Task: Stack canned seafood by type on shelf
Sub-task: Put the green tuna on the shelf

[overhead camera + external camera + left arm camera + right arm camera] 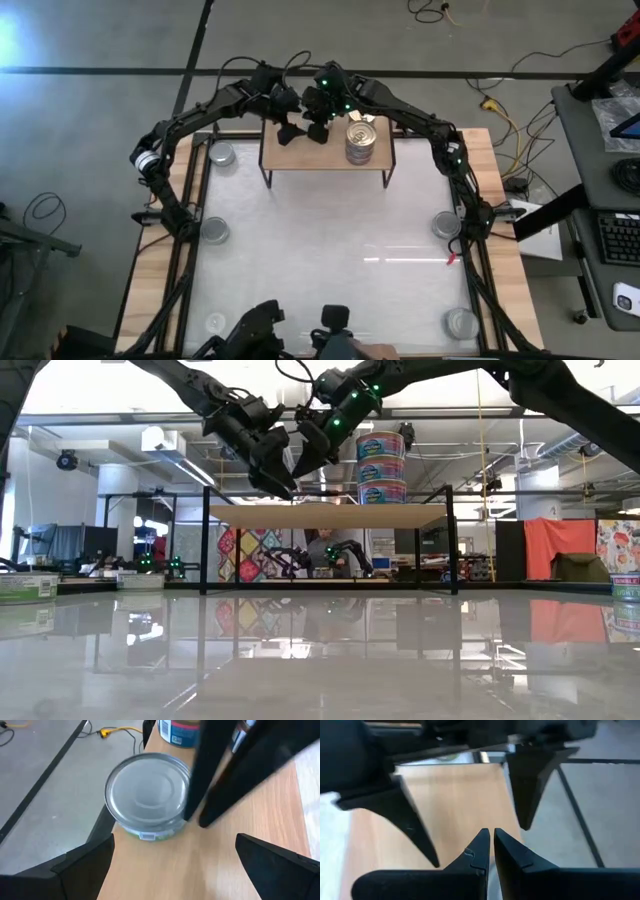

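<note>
Room: concrete floor with loose cables around a wood-edged tabletop (pixel 330 240) whose white surface is glossy.
High view, shelf: the shelf (pixel 300 152), a light wood plank on thin black legs, stands at the tabletop's far edge.
High view, tins: a stack of tins (pixel 361 140) with a gold top sits on the plank's right part; single grey-topped tins (pixel 215 231) lie near the tabletop's edges.
High view, arms: both dark arms arch inward and meet over the plank, the left end effector (pixel 287 128) just beside the right end effector (pixel 318 124).
Low view, labels: the stack (pixel 381 464) is three tins high with blue and pink labels; the writing is too small to read.
Left wrist view: fingers (pixel 85 865) spread wide, released, over a silver-grey tin (pixel 148 795) at the plank's back edge; its label is unreadable.
Right wrist view: fingertips (pixel 480 851) clenched together, holding nothing, above the plank.
</note>
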`<state>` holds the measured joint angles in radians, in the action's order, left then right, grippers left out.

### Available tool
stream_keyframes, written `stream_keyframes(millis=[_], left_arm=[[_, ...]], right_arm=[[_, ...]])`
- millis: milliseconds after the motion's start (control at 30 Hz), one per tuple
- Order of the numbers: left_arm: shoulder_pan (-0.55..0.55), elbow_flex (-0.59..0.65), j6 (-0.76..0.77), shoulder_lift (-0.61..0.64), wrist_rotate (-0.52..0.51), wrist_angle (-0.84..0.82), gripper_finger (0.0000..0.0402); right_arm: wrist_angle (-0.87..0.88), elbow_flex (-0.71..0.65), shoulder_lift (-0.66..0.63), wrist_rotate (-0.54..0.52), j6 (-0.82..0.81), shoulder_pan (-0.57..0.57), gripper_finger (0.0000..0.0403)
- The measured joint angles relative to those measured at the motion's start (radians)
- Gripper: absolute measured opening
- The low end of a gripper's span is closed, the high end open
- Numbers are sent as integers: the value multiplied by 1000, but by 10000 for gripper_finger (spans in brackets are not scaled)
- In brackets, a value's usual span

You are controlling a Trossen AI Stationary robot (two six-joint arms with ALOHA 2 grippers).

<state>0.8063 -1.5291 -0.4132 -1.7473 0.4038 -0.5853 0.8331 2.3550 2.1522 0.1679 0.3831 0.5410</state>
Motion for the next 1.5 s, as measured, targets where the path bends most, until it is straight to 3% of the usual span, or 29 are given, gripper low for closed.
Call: stream_keyframes(millis=[167, 333, 567, 767, 1033, 1167, 1500], left_arm=[[1, 0, 9, 0, 8, 75, 385], [0, 0, 39, -2, 53, 156, 325], [-6, 1, 61, -50, 53, 229, 166], [-14, 1, 94, -66, 53, 291, 17], [-37, 1, 185, -109, 47, 312, 3], [-48, 1, 187, -117, -49, 301, 1], [-48, -2, 99, -65, -76, 71, 1]], right_arm=[[4, 0, -55, -41, 17, 1, 18], [23, 0, -151, -46, 17, 0, 18], [124, 0, -267, -48, -44, -8, 18], [250, 0, -288, -48, -86, -19, 18], [263, -1, -288, -57, -87, -24, 18], [247, -1, -288, -57, -86, -24, 18], [293, -1, -288, -58, -86, -24, 18]])
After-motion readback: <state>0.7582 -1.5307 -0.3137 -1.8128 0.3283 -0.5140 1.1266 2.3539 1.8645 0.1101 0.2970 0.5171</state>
